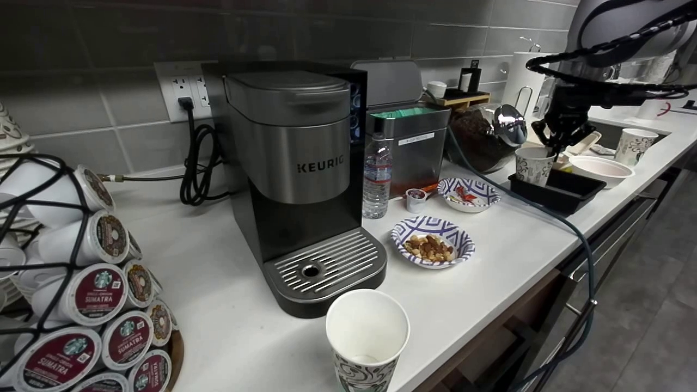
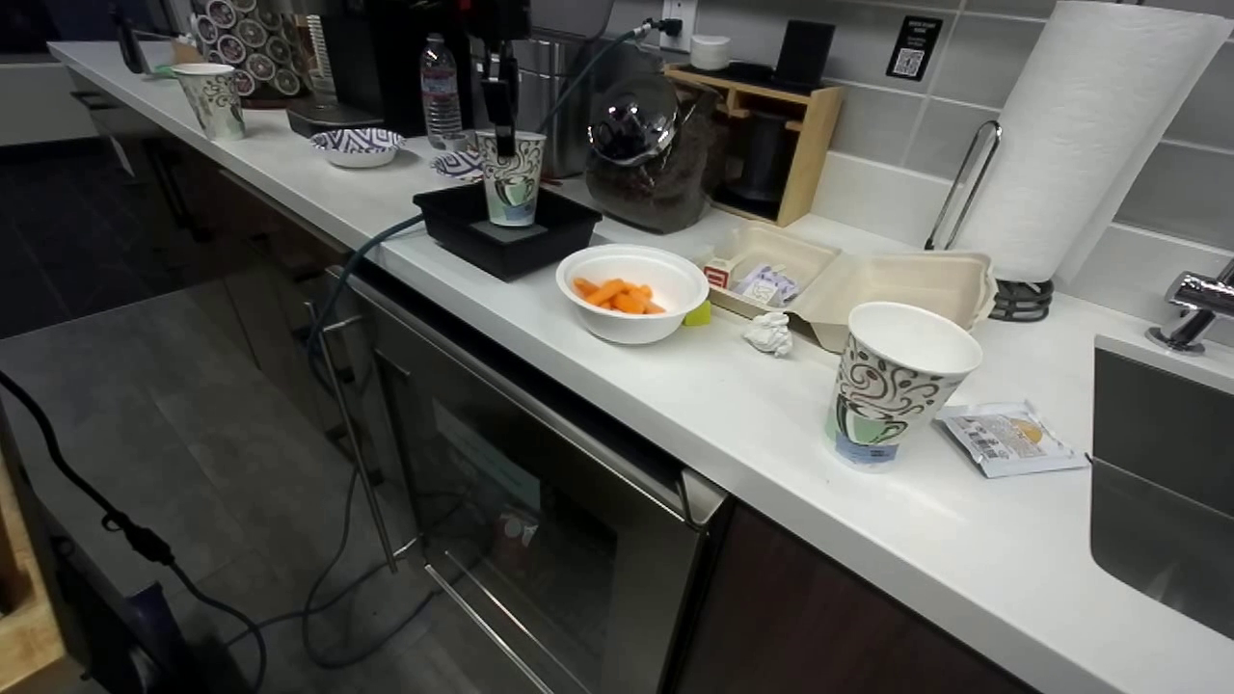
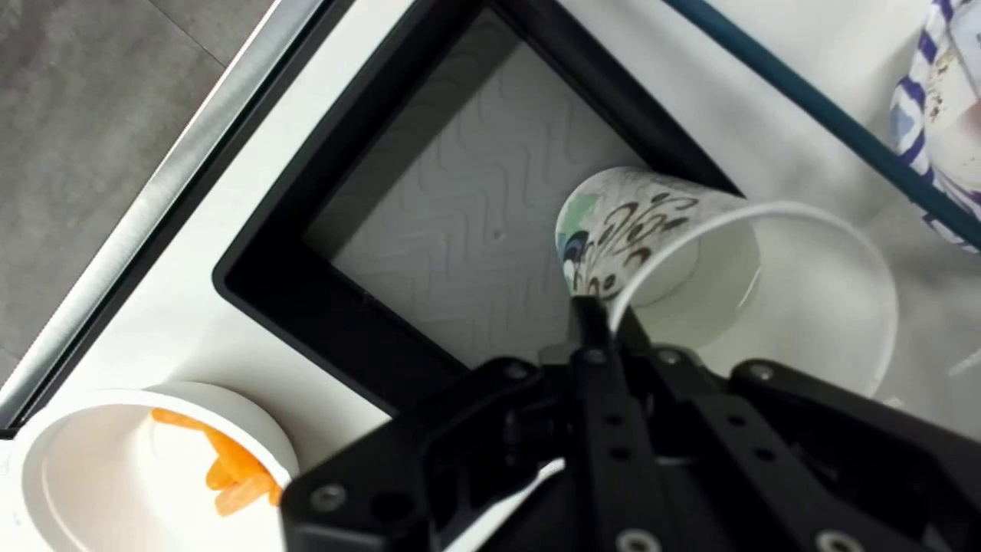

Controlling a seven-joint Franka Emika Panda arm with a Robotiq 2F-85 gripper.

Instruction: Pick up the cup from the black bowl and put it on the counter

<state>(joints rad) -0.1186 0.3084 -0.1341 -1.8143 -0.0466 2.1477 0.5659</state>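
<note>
The cup point(image 2: 512, 183), a whitish paper cup with a swirl pattern, stands upright inside the black bowl point(image 2: 463, 236), a squarish black tray. Both also show in an exterior view, the cup point(image 1: 532, 167) and the bowl point(image 1: 580, 200). In the wrist view the cup point(image 3: 636, 230) is at one inner side of the bowl point(image 3: 444, 207). My gripper point(image 3: 609, 318) is shut on the cup's rim, with a finger on each side of the wall. I cannot tell whether the cup's base touches the bowl. The counter point(image 2: 733, 410) is white and lies under the bowl.
A white bowl of carrots point(image 2: 627, 328) stands beside the black bowl. A second paper cup point(image 2: 892, 395) stands near the sink point(image 2: 1157, 482). A teal hose point(image 1: 550, 215) crosses the counter by the black bowl. A glass jar point(image 2: 665, 183) stands behind it.
</note>
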